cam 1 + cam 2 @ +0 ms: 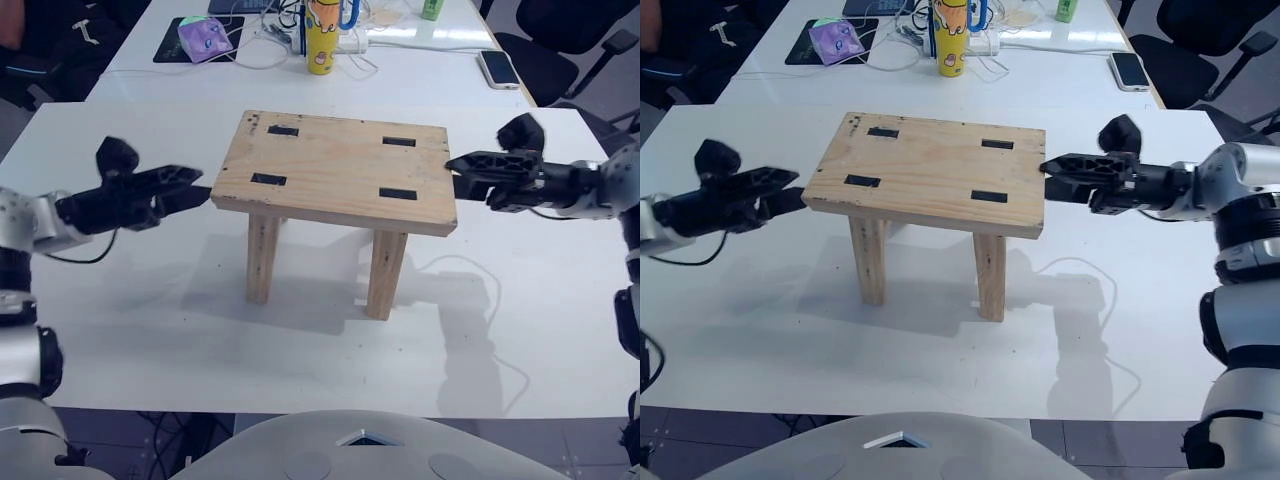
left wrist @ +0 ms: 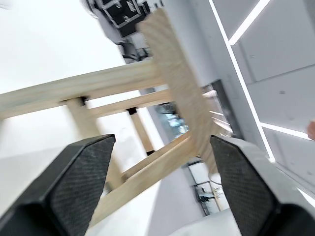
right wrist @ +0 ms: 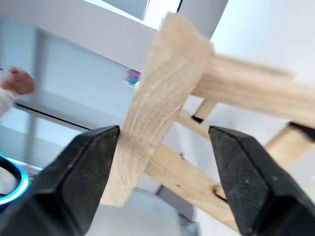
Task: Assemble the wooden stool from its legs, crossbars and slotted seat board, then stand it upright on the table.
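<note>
The wooden stool stands upright on the white table (image 1: 140, 330), its slotted seat board (image 1: 335, 165) on top and two front legs (image 1: 262, 258) (image 1: 386, 272) facing me. At the seat's left edge my left gripper (image 1: 197, 188) is open, fingertips level with the board. My right gripper (image 1: 455, 176) is open at the seat's right edge. In the left wrist view the board's edge and the crossbars (image 2: 123, 81) lie between the spread fingers (image 2: 81, 184). In the right wrist view the board's end (image 3: 157, 98) sits between the pads (image 3: 241, 177), close to one of them.
A second table behind holds a yellow cup (image 1: 321, 40), a purple object on a black mat (image 1: 204, 38), cables and a phone (image 1: 497, 68). An office chair (image 1: 565, 50) stands at the back right. Bare table surface lies in front of the stool.
</note>
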Available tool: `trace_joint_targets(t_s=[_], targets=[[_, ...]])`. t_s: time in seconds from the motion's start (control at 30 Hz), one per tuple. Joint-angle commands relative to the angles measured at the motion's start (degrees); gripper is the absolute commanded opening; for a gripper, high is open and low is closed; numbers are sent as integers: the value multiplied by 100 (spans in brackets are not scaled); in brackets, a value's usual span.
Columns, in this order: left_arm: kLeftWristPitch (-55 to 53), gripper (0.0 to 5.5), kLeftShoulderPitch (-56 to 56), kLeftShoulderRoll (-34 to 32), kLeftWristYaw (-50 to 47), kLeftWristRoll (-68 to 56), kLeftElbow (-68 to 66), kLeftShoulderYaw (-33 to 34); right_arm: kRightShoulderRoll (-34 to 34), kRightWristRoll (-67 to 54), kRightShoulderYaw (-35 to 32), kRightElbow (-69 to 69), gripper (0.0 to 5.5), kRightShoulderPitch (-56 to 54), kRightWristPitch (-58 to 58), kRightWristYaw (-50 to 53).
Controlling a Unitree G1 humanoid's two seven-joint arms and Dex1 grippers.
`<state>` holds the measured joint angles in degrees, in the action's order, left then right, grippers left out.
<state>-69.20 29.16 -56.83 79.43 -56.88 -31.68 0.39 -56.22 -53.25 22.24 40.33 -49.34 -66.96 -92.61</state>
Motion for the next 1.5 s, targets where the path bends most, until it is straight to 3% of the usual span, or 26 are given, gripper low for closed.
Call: trace_joint_targets(t_s=[0.03, 0.1, 0.27, 0.37, 0.57, 0.77, 1.0, 1.27, 1.5], targets=[[1184, 357, -1738, -690, 715, 615, 488, 517, -917, 527, -105, -426, 333, 1840, 1517, 13], [1585, 340, -2721, -787, 969, 740, 990, 825, -1220, 395, -393, -1124, 336, 2908, 1817, 13], [2194, 259, -4613, -632, 1016, 865, 3578, 1034, -1060, -229, -1248, -3938, 250, 4875, 1647, 420], [2376, 207, -4737, -405, 610, 1015, 4851, 649, -361, -613, -1437, -5230, 195, 5185, 1522, 1263], [3588, 106, -3470, 654, -768, 2669, 5562, -702, 1074, 416, -1144, -5453, 93, 4991, 2306, 2653], [4735, 13, -2383, 1544, -1307, 3967, 4653, -1701, 1562, 1863, -707, -4530, 2, 4368, 3349, 2762], [6061, 2, -1116, 2566, -2056, 5552, 2424, -2584, 2035, 3382, -261, -2571, 0, 3098, 4912, 2394], [7323, 2, 730, 3682, -2912, 6162, -1227, -2447, 2853, 5456, 332, 1315, 0, 831, 7671, 2820], [8023, 2, 1866, 4032, -3587, 6533, -3340, -2231, 3396, 6870, 741, 3247, 0, -684, 8702, 4243]])
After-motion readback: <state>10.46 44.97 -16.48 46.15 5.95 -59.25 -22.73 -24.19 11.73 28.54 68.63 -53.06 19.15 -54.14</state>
